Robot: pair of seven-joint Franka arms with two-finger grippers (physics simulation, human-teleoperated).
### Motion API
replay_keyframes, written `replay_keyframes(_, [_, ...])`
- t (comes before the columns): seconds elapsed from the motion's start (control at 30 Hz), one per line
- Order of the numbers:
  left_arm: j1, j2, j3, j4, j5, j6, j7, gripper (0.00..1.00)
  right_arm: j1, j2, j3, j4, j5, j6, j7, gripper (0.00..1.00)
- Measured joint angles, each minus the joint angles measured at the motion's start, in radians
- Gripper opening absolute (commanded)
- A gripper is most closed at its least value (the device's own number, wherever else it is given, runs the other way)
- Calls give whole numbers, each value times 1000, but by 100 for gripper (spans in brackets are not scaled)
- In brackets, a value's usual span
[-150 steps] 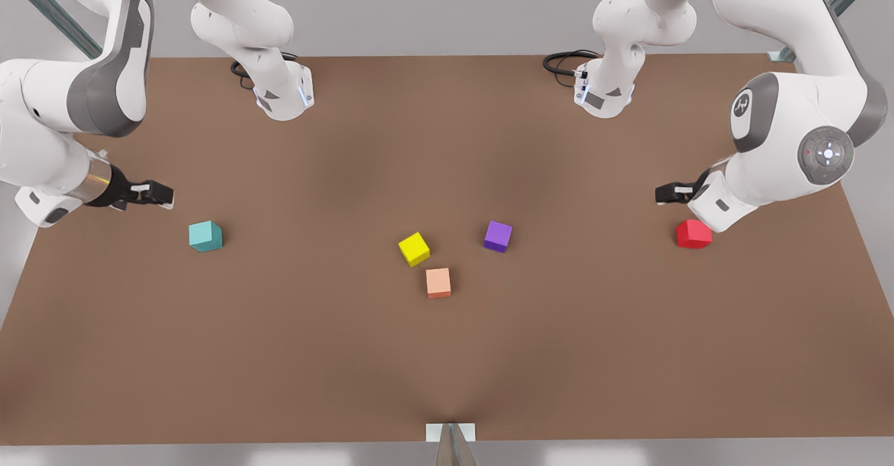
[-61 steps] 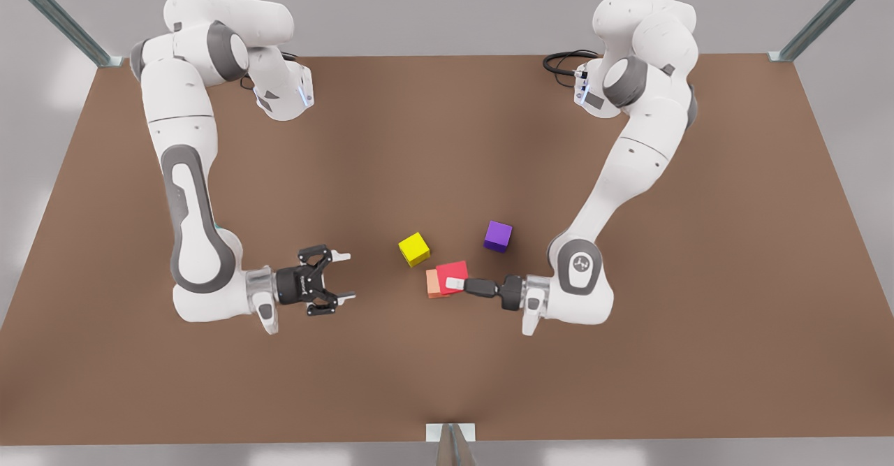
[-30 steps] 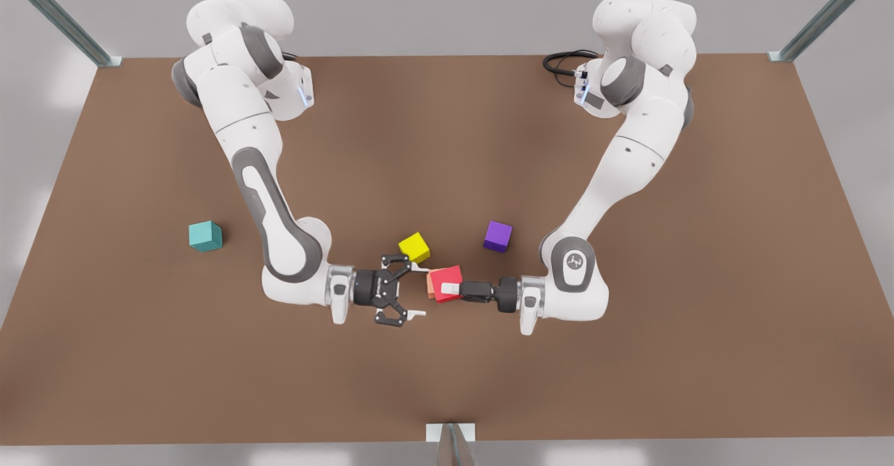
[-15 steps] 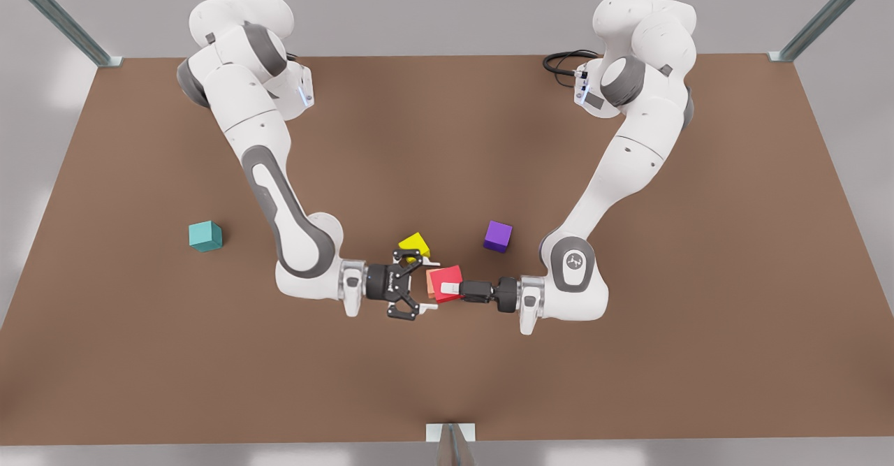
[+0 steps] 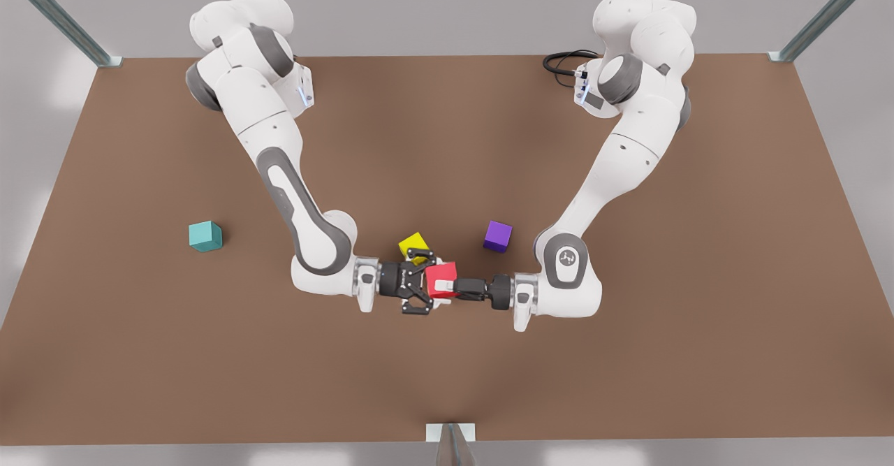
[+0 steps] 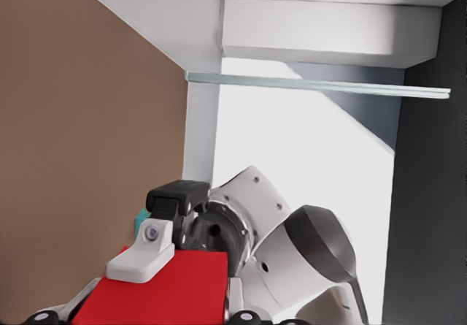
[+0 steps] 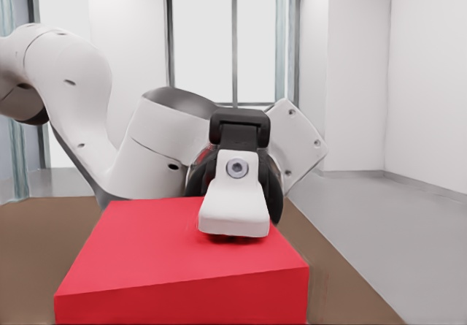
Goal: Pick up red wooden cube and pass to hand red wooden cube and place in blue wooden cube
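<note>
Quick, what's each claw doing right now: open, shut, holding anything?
Left claw: shut on the red wooden cube.
Right claw: at the opposite side of that cube; open or shut cannot be told.

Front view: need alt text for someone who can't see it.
The left gripper, extended from the front view's right, holds the red wooden cube, meeting the right gripper from the front view's left. The blue wooden cube sits alone farther toward the front view's left.

Two arms: glossy white rounded shells, grey joint bands, silver wrist rings, black grippers with white fingertip pads (image 7: 233,208), black cable (image 5: 562,61) at one base.
</note>
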Motion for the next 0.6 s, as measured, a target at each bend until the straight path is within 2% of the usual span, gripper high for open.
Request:
replay_keyframes(0.27, [11,-2,0,-3,-2,-3,13,100,-8,-1,1,-5,-5,5,3,57])
replay_keyframes(0.43, [130,-13,0,-9,52,-65,18,100,-40,-7,1,-12,-14,-4,6,57])
replay_keyframes(0.53, [318,-60,4,17,231,-221,13,100,-178,-9,-6,-53,-150,-62,11,61])
replay_keyframes(0.6, [424,-123,15,116,524,-418,13,100,-257,-15,-47,-37,-364,-103,40,59])
